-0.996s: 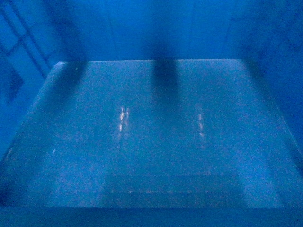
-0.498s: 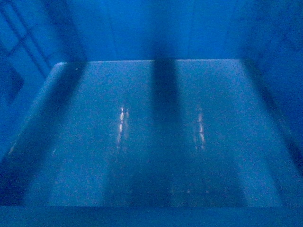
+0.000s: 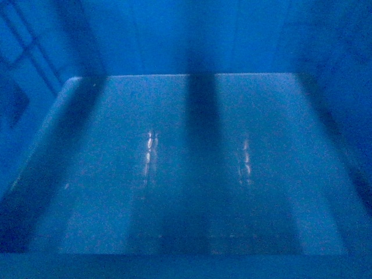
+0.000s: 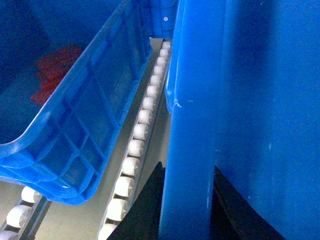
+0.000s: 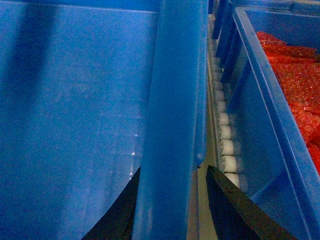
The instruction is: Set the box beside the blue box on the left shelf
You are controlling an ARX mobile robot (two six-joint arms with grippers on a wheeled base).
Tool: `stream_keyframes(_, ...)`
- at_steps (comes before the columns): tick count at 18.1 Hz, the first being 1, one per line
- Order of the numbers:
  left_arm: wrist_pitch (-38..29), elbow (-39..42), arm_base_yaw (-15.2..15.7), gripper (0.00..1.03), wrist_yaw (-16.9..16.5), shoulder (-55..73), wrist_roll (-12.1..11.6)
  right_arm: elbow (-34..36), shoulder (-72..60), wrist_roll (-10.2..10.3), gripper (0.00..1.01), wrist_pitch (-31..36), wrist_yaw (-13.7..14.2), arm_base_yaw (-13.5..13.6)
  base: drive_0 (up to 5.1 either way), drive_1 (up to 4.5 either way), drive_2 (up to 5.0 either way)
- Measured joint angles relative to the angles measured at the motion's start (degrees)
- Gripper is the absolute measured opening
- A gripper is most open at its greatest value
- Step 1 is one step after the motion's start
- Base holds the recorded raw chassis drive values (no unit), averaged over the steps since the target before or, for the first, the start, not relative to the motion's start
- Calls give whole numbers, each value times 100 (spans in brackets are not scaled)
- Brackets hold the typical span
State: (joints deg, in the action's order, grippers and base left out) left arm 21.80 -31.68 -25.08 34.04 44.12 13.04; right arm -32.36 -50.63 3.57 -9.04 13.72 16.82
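Jaws of the left gripper [image 4: 187, 200] and right gripper [image 5: 172, 200] clamp opposite rims of the box [image 3: 192, 163], carrying it level between two neighbour crates [image 4: 75, 125] over the shelf rollers [image 4: 137, 132].

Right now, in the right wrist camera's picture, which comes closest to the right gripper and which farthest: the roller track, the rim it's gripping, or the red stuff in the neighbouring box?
1. The rim of the box: between the right gripper fingers.
2. The roller track: just right of that rim, in the gap.
3. The red contents: farthest, inside the neighbouring box at upper right.
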Motion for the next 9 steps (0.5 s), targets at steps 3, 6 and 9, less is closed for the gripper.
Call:
stream_keyframes(3, -2, 0, 0, 17, 0, 0, -2, 0, 0, 0, 33, -2, 0, 0, 0, 0, 0)
stream_keyframes(6, -2, 0, 0, 17, 0, 0, 0, 0, 0, 0, 33, 0, 0, 0, 0, 0, 0)
stream_keyframes(9, 0, 0, 0, 17, 0, 0, 0, 0, 0, 0, 33, 0, 0, 0, 0, 0, 0)
